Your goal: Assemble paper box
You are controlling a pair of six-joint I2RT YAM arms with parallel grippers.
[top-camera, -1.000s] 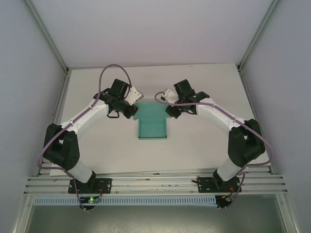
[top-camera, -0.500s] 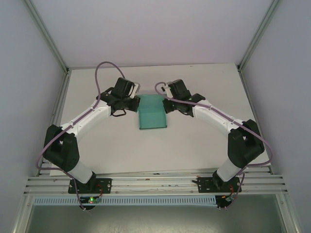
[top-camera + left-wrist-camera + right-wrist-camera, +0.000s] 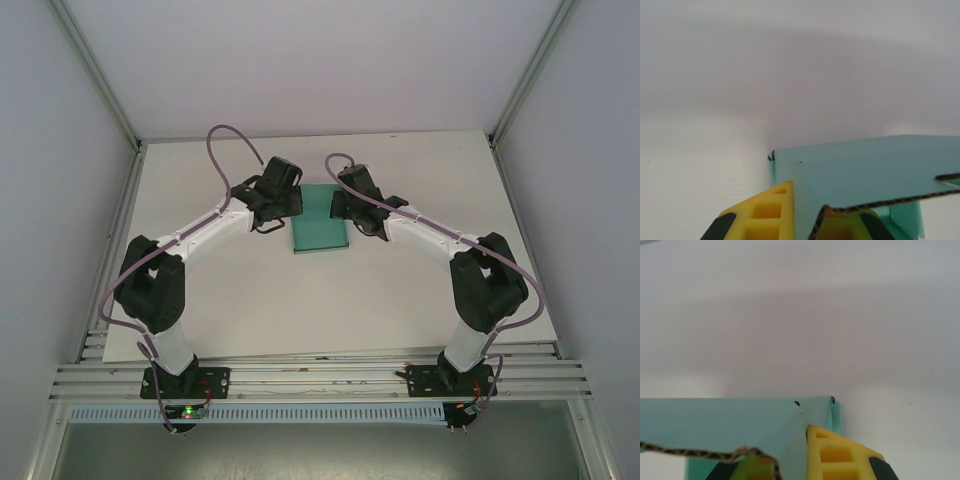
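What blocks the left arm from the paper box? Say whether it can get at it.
Yes, it seems so: nothing blocks it. The left fingers look shut on the paper box at its left edge.

Table (image 3: 400,300): white, matt, rectangular, with metal rails (image 3: 320,375) along the near edge. On it: one paper box (image 3: 320,222) of teal-green card, folded along at least one edge, in the middle of the far half. Whether its underside touches the surface cannot be told.
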